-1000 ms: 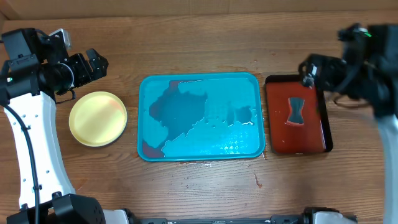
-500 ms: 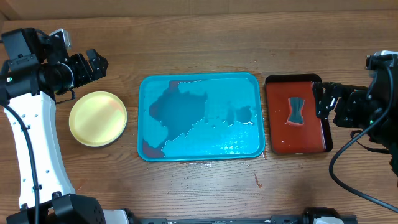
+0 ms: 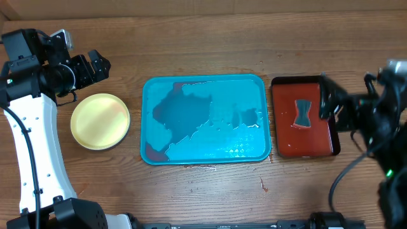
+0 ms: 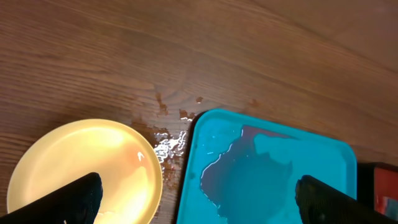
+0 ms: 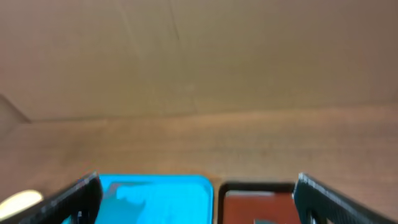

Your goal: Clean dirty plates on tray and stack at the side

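Observation:
A pale yellow-green plate [image 3: 100,121] lies on the wood left of the teal tray [image 3: 222,137]. I cannot tell whether other plates lie under it, and no white plate shows. The tray holds only puddles of water and a reddish film. My left gripper [image 3: 102,65] is open and empty, hovering behind the plate. In the left wrist view it [image 4: 199,202] hangs over the gap between the plate [image 4: 84,171] and the tray [image 4: 267,174]. My right gripper [image 3: 324,100] is open and empty over the right edge of the red tray. Its blurred wrist view [image 5: 199,199] shows the teal tray [image 5: 155,190].
A dark red black-rimmed tray [image 3: 286,143] stands right of the teal tray, with a blue-grey sponge [image 3: 303,113] on it; it also shows in the right wrist view [image 5: 258,196]. Water drops and reddish specks [image 4: 168,140] lie on the wood between plate and tray. A cardboard wall stands behind the table.
The right arm has swung from the table's back right corner toward the front and now sits beside the red tray. The left arm, plate and trays have not moved.

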